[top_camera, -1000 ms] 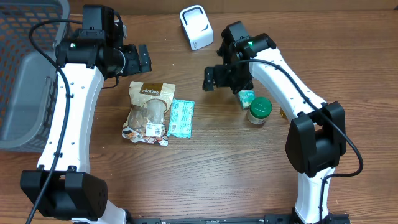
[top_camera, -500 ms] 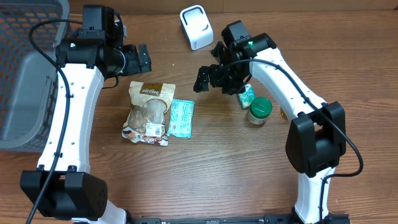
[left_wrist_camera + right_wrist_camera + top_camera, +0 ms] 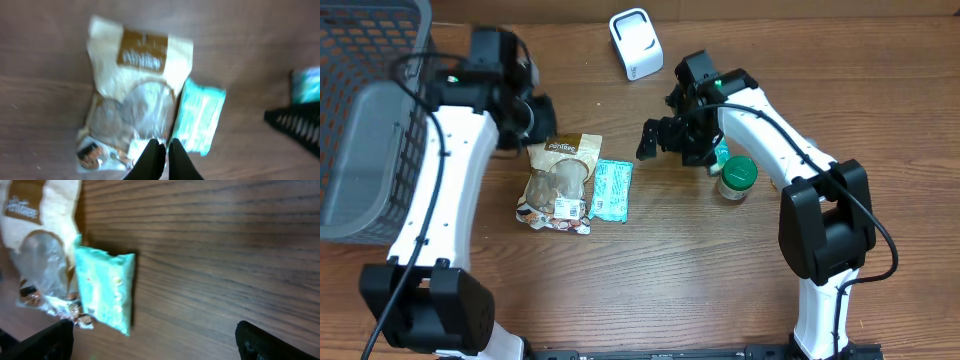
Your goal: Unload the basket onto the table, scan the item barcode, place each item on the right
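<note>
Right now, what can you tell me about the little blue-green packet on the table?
The blue-green packet is small, flat and rectangular, in a soft, shiny-looking wrapper with pale markings. It lies flat on the wooden table, one long side touching the snack bag. Its print is too blurry to read.

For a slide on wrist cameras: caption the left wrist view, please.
Left gripper, shut and empty, above a snack bag with a teal packet beside it on the wooden table.
</note>
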You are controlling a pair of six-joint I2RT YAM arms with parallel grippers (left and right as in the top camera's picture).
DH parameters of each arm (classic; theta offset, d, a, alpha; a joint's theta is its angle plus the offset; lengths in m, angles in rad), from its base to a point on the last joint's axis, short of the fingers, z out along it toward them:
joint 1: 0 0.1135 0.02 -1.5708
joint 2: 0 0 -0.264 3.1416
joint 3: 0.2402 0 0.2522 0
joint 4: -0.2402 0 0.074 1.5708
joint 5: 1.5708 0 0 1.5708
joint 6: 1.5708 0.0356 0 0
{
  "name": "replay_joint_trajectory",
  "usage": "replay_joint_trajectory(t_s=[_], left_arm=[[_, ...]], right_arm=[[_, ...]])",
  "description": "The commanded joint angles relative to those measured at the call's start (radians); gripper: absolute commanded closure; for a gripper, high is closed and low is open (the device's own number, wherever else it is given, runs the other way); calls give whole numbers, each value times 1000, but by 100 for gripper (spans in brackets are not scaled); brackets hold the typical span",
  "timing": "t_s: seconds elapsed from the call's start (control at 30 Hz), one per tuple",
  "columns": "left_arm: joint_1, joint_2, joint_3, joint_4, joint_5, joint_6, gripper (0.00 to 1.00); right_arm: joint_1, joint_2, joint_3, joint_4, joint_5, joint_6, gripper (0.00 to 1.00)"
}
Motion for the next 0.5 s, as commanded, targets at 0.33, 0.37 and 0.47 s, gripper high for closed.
replay_joint_trajectory(t_s=[0.33,0.37,0.47], left_arm=[[-145,11,-225,178,31,-23,96],[-161,12,-254,217,23,-24,96],[-195,13,-326,297,-16,-82,96]], right_arm=[[5,-31,-115,121,35,52,0],[4,-31,-117,121,36,58,0],[1,-31,-125,118,36,74,0]])
